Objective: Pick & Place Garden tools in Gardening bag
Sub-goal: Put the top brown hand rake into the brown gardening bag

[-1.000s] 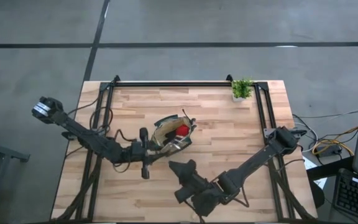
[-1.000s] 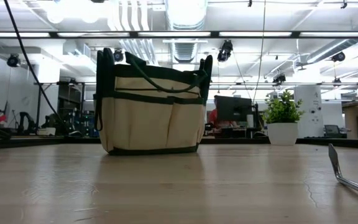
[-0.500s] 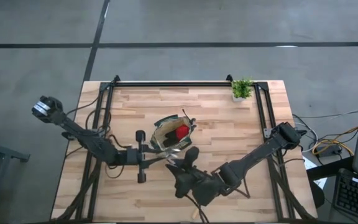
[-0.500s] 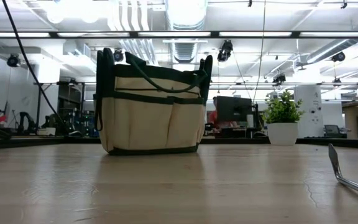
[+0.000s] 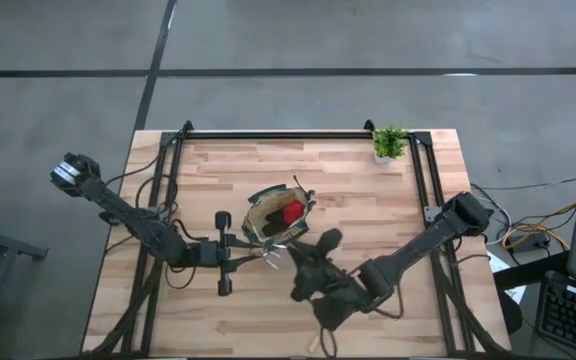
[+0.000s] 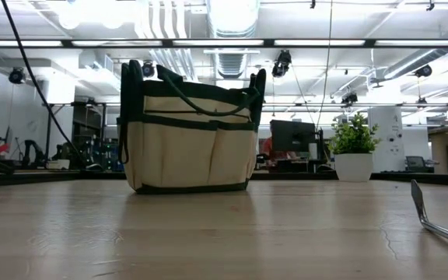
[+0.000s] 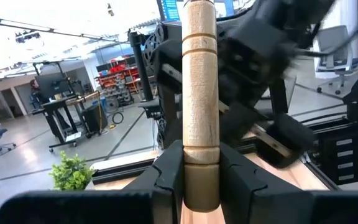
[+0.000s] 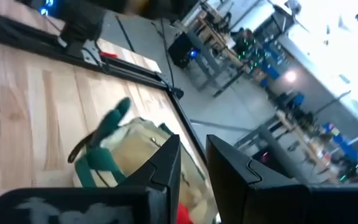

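Note:
The tan gardening bag point(image 5: 276, 218) with dark green trim stands upright on its base at mid-table. It also shows in the low view point(image 6: 189, 132) and the right wrist view point(image 8: 123, 149). A red item point(image 5: 292, 210) lies inside it. My left gripper point(image 5: 256, 252), just near-left of the bag, is shut on a wooden-handled tool point(image 7: 201, 93). My right gripper point(image 5: 305, 257) hovers close to the bag's near-right side. Its fingers point(image 8: 166, 163) stand a narrow gap apart with nothing between them. A metal fork point(image 6: 438, 214) lies on the table by the near edge. My left gripper pinches the tool's round wooden handle point(image 7: 201, 177) between its two fingers, near its lower end. The handle stands upright across the fingers and sticks up above them. The tool's metal end shows in the high view.
A small potted green plant point(image 5: 389, 143) stands at the far right corner. Black rails point(image 5: 268, 134) frame the table's far, left and right sides. Bare wood lies to the far side and right of the bag.
My right gripper has gone from near the table's front edge toward the bag and now hangs beside its near-right rim. My left gripper has drawn back a little toward the table's near-left, still holding the wooden handle. The bag has stayed put.

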Controlling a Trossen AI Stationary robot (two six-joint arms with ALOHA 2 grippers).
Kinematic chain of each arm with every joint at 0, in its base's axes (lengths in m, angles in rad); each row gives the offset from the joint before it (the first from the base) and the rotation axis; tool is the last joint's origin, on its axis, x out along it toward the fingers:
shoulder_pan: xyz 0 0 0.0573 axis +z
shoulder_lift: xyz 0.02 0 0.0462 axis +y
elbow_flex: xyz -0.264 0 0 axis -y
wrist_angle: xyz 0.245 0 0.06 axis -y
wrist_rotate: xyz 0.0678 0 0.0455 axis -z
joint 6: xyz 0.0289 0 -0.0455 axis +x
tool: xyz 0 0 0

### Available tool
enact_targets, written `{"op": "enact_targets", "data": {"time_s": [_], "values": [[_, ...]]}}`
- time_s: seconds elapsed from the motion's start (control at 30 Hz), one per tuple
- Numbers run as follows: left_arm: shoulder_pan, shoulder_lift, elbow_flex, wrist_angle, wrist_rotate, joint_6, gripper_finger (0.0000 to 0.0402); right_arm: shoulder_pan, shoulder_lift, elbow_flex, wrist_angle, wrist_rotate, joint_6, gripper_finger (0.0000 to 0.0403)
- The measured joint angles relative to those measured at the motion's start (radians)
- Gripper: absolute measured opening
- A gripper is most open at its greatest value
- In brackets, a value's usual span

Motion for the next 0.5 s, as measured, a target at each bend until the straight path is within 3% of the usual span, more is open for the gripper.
{"op": "enact_targets", "data": {"time_s": [0.13,0.3,0.37,0.5], "values": [[0.0,0.0,0.0,0.0,0.0,0.0,0.0072,0.001,-0.077,-0.125,0.048,-0.008,0.106,0.0068],[0.0,0.001,-0.002,-0.002,0.0,-0.002,0.0072,-0.003,-0.156,-0.331,0.373,-0.079,0.077,0.0068],[0.0,0.001,-0.005,-0.001,0.0,-0.008,0.0072,-0.01,-0.183,-0.419,0.583,-0.163,0.013,0.0068],[0.001,0.002,-0.014,0.002,0.0,-0.023,0.0074,-0.035,-0.213,-0.589,1.166,-0.484,-0.145,0.0075]]}}
